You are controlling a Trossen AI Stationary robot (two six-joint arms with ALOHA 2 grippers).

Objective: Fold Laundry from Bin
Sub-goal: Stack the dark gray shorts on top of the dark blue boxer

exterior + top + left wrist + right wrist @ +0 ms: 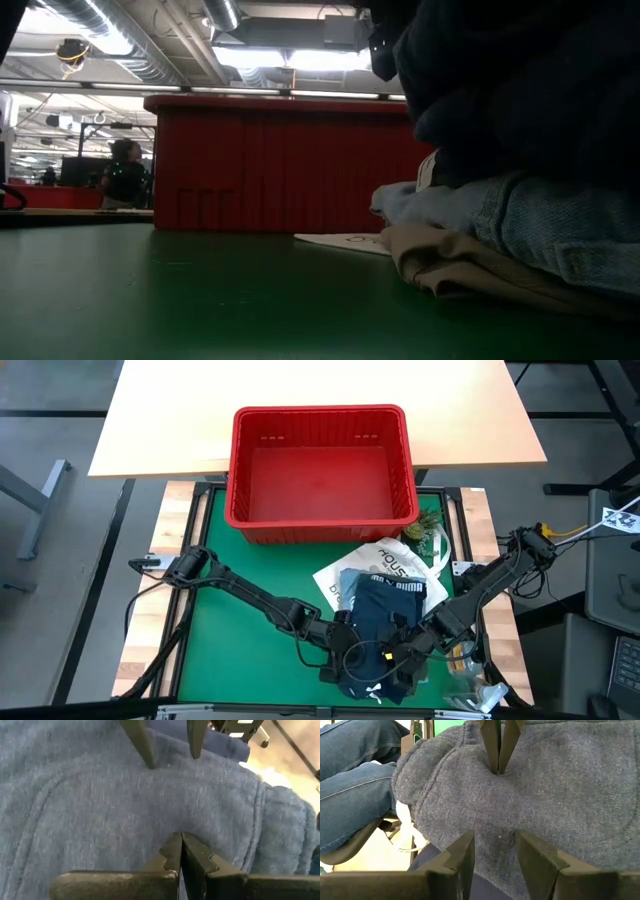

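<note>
The red bin (320, 412) stands at the far middle of the green mat, with nothing showing inside. Near the mat's front right lies a pile of laundry. Navy fleece shorts (385, 605) with a white-lettered waistband top the pile, over light blue denim (560, 225) and a beige garment (470, 265). Both grippers meet on the shorts' near part. My left gripper (180, 840) is shut with its tips on the cloth. My right gripper (495, 852) faces it a short way off, fingers apart, tips on the same cloth. My left gripper sets its shut fingertips (497, 767) on the shorts' flat fleece face (150, 815), slanting down from the table's left. Whether any cloth is caught between the tips, I cannot tell. My right gripper's two parted fingertips (149, 762) touch the same face (495, 827), slanting down from the right. The cloth between them is flat, and the shorts' near part is held up above the pile.
A white printed tote bag (385, 555) lies flat under the pile's far side, with a green patterned thing (430, 528) beyond it by the bin's right corner. The mat's left half (240, 650) is bare. A person (125, 175) is far off in the room.
</note>
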